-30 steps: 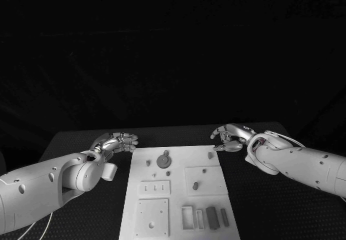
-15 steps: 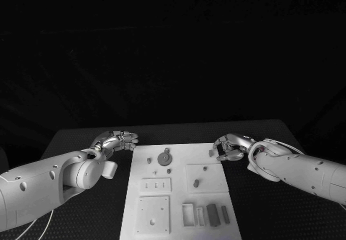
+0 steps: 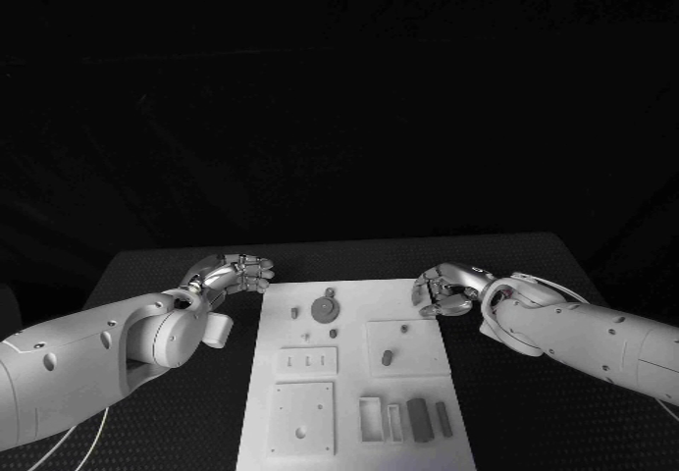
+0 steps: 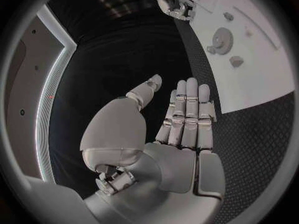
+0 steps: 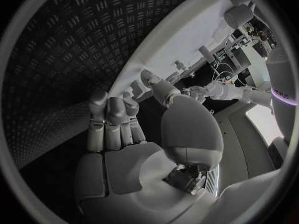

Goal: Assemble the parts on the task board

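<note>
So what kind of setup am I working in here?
Likely a robotics test bench: a white task board with small parts in slots lies on a black textured table against a dark backdrop, with the left hand and right hand at its far corners.

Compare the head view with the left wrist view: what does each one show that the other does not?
Head view alone: the white rectangular task board's near end, with its small grey upright blocks.
Left wrist view alone: the left robot hand's open palm, fingers straight and holding nothing.
Both: the round grey gear-shaped part, and the right robot hand at the board's far edge.
</note>
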Motion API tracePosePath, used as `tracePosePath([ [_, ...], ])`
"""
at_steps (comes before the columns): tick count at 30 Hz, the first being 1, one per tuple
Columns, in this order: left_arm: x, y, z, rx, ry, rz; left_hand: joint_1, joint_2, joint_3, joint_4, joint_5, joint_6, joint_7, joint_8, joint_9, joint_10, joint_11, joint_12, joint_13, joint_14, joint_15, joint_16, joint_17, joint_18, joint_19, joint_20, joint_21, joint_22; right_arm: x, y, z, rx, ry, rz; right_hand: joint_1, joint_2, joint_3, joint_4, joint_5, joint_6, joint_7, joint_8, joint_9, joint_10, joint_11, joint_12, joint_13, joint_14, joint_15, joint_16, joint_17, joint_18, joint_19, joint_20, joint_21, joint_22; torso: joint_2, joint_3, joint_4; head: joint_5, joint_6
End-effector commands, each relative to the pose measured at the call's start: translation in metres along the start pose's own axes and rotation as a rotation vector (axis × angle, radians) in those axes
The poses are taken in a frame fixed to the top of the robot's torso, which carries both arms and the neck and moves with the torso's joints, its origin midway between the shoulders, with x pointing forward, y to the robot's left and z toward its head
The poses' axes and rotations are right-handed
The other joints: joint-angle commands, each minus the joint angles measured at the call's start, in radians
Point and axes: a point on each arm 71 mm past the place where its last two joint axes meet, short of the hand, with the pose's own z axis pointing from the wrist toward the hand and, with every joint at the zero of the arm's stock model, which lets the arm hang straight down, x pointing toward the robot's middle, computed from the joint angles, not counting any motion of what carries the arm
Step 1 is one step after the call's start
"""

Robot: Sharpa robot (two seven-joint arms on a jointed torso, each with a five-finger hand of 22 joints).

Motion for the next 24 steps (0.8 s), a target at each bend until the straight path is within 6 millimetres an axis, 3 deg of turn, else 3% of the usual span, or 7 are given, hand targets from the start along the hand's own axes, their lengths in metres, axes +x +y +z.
tracePosePath([
  [1, 0.0031, -0.0010, 0.0003, 0.008, 0.024, -0.003, -0.009, 0.003, 0.004, 0.000, -0.002, -0.002, 0.005, -0.005, 0.001, -0.003, 0.003, -0.005, 0.001, -0.003, 0.004, 0.005, -0.001, 0.012, -0.007, 0.003, 0.007, 0.019, 0.0064, -0.0001, 0.0001, 0.001, 0.021, -0.008, 0.006, 0.002, 0.005, 0.003, -0.016, 0.002, 0.007, -0.001, -0.002, -0.033, 0.017, 0.007, -0.002, -0.005, -0.001, -0.006, 0.001, 0.055, -0.005, 0.002, -0.001, 0.015, 0.000, -0.0017, 0.0011, 0.000, 0.004],
  [8, 0.0038, -0.0009, 0.0004, 0.005, 0.030, -0.003, -0.009, 0.002, 0.004, 0.000, -0.003, -0.002, 0.005, -0.006, 0.001, -0.004, 0.003, -0.005, 0.001, -0.003, 0.004, 0.005, -0.002, 0.012, -0.007, 0.003, 0.007, 0.019, 0.0066, 0.0007, 0.0016, 0.004, 0.007, -0.010, 0.009, 0.011, 0.028, 0.006, -0.048, 0.006, 0.008, 0.002, -0.003, -0.032, 0.017, 0.010, -0.005, -0.002, -0.001, -0.007, 0.003, 0.055, -0.003, 0.002, -0.001, 0.014, -0.001, -0.0019, -0.0002, 0.003, 0.001],
  [15, 0.0030, -0.0007, 0.0003, 0.004, 0.027, -0.003, -0.009, 0.003, 0.005, 0.000, -0.003, -0.002, 0.005, -0.006, 0.002, -0.004, 0.004, -0.005, 0.002, -0.003, 0.004, 0.005, -0.002, 0.012, -0.008, 0.003, 0.007, 0.019, 0.0077, 0.0032, 0.0030, -0.003, 0.011, -0.010, 0.013, 0.020, 0.073, 0.013, -0.111, 0.039, 0.008, 0.017, 0.001, -0.026, 0.017, 0.015, -0.011, 0.004, -0.001, -0.007, 0.005, 0.055, 0.004, 0.001, 0.001, 0.013, -0.001, -0.0015, -0.0017, 0.003, 0.001],
  [24, 0.0031, -0.0006, 0.0004, 0.002, 0.028, -0.002, -0.010, 0.003, 0.005, 0.000, -0.003, -0.002, 0.005, -0.006, 0.002, -0.004, 0.004, -0.006, 0.002, -0.004, 0.004, 0.006, -0.002, 0.012, -0.008, 0.003, 0.007, 0.019, 0.0087, 0.0052, 0.0043, -0.006, 0.013, -0.009, 0.002, 0.030, 0.098, 0.018, -0.120, 0.109, -0.017, 0.054, 0.018, -0.016, -0.006, 0.017, -0.018, 0.009, -0.022, -0.006, 0.009, 0.055, 0.010, -0.002, 0.007, 0.015, -0.001, -0.0012, -0.0016, 0.004, 0.000],
])
